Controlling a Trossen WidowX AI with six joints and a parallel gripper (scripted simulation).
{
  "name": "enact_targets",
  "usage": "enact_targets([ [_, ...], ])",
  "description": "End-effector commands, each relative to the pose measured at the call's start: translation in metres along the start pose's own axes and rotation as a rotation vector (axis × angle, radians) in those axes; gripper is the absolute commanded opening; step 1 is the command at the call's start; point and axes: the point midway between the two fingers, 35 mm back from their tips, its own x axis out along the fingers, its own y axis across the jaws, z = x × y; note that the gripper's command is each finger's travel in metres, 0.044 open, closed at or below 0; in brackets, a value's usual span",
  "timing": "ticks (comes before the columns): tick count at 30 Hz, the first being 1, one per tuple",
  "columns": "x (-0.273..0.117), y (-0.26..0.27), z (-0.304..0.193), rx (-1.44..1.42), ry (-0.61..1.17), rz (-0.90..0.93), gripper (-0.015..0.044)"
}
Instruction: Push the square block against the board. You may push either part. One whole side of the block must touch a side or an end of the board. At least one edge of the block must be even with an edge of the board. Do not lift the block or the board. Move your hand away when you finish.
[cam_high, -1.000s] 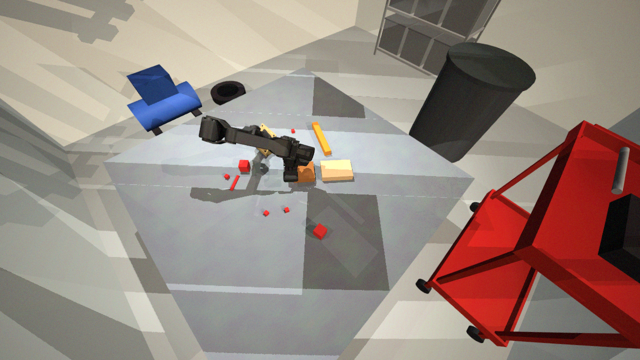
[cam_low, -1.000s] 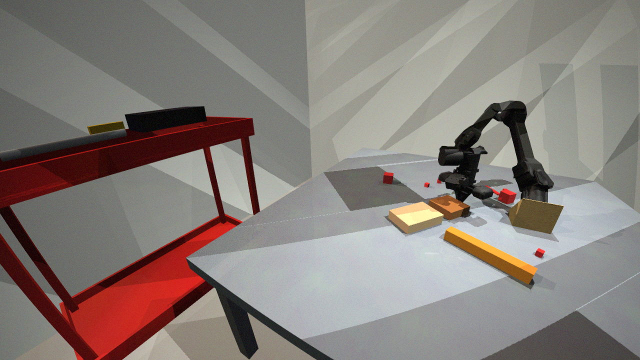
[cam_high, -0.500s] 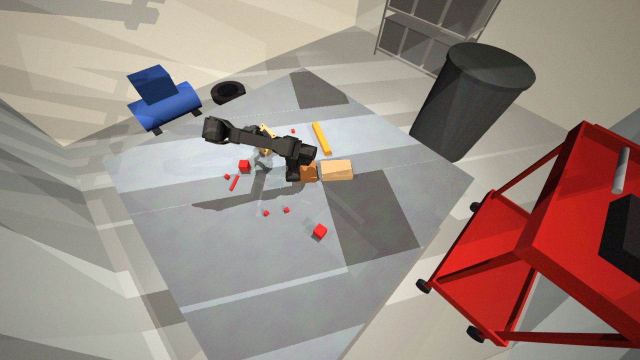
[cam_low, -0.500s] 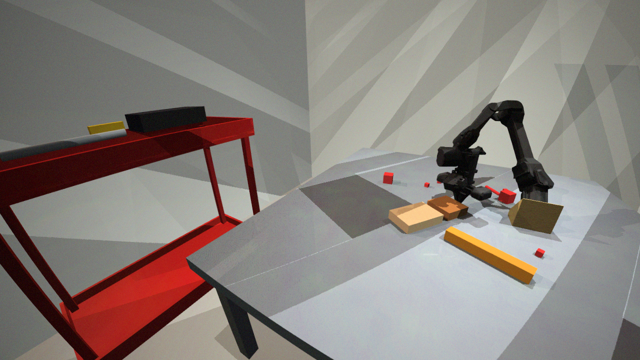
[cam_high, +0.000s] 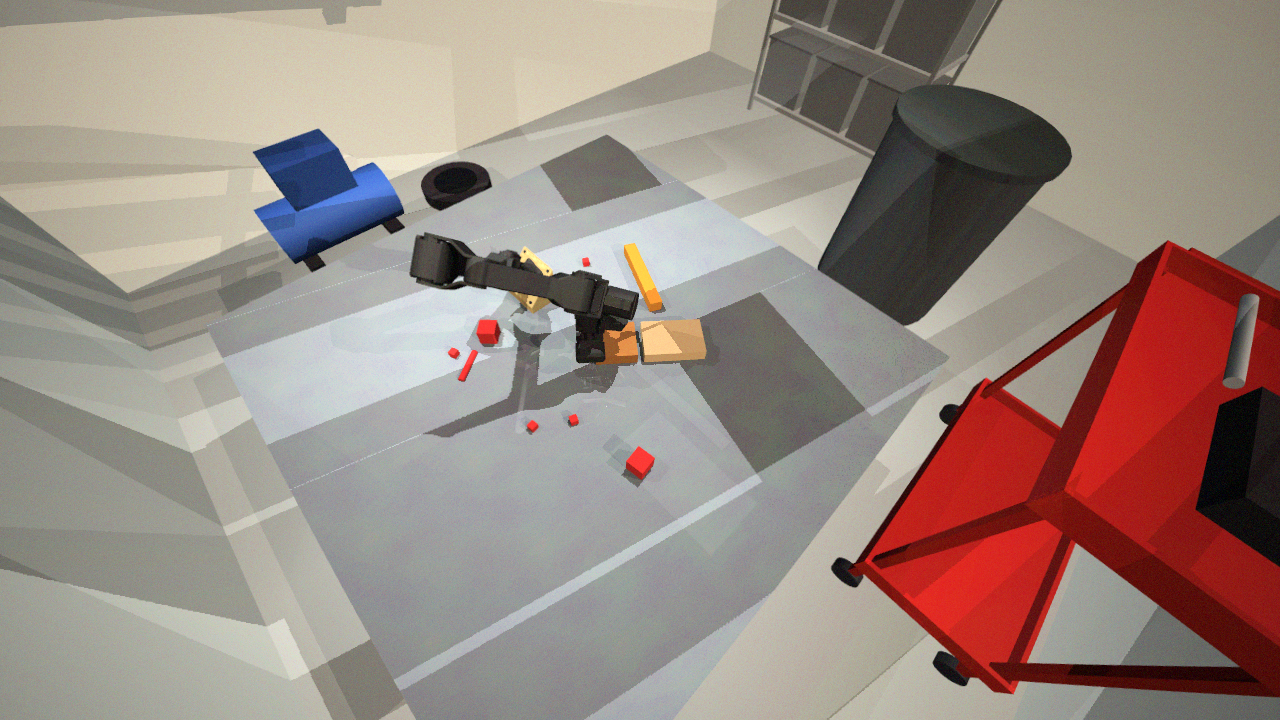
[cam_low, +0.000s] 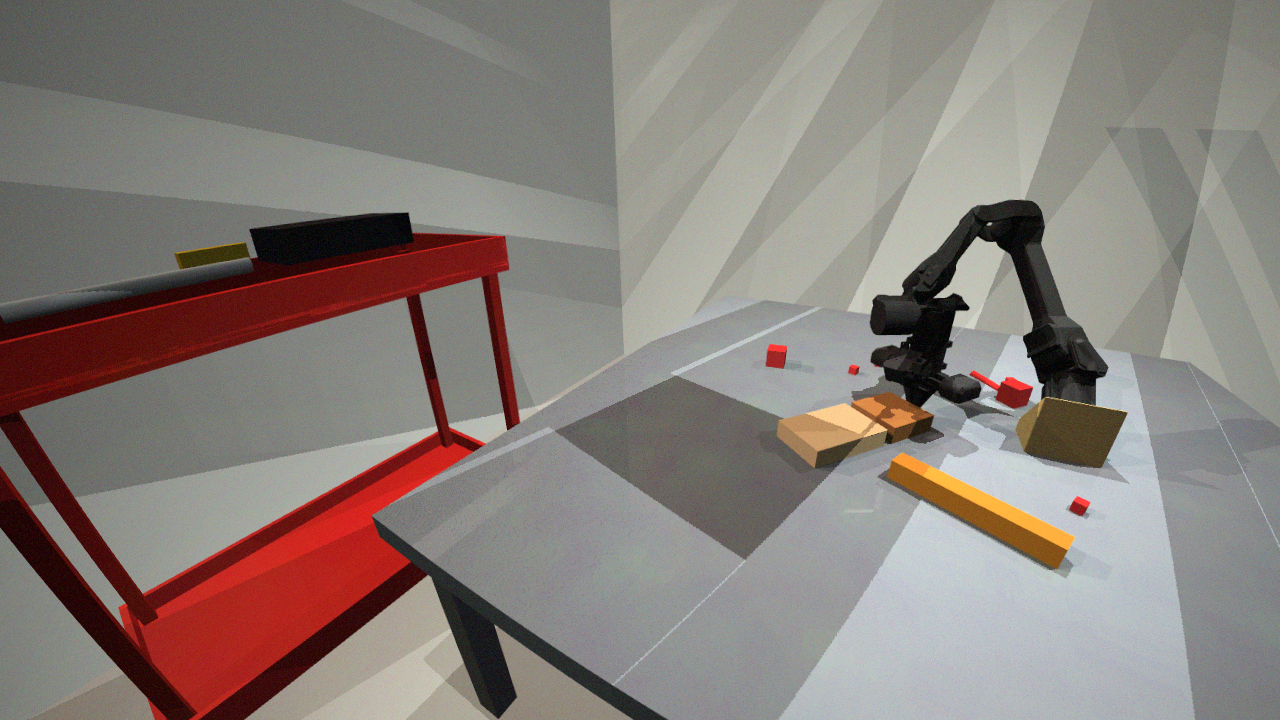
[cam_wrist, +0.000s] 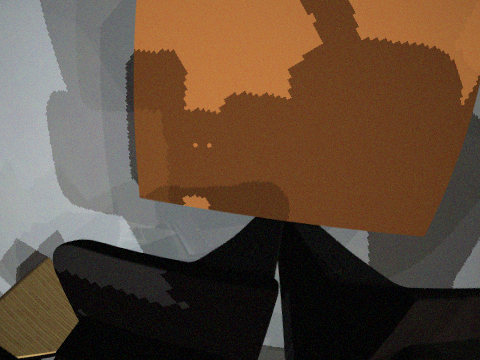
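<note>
The square block (cam_high: 621, 347) (cam_low: 895, 412) (cam_wrist: 325, 130) is orange-brown and lies flat. The pale tan board (cam_high: 673, 342) (cam_low: 825, 433) lies flat just beyond it, on the side away from the arm. One side of the block faces the board's end along a thin dark line; I cannot tell whether they touch or a hairline gap is left. Their edges look nearly even in the top view. My gripper (cam_low: 916, 400) (cam_wrist: 280, 211) is shut and empty, its tips low at the block's side opposite the board. In the top view the arm hides the tips and part of the block.
An orange bar (cam_high: 641, 275) (cam_low: 980, 510) lies near the board. A wooden wedge-like piece (cam_low: 1072, 433) (cam_wrist: 40, 312) stands by the arm's base. Red cubes (cam_high: 640, 462) (cam_high: 487, 331) (cam_low: 776, 356), small red cubes (cam_high: 572, 419) (cam_low: 1079, 505) and a red stick (cam_high: 468, 365) lie around.
</note>
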Motion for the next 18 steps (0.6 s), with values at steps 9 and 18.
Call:
enact_targets([
  [9, -0.001, -0.002, -0.012, 0.008, -0.006, 0.003, 0.0000],
  [18, 0.000, -0.002, -0.027, 0.008, -0.006, 0.003, 0.0000],
])
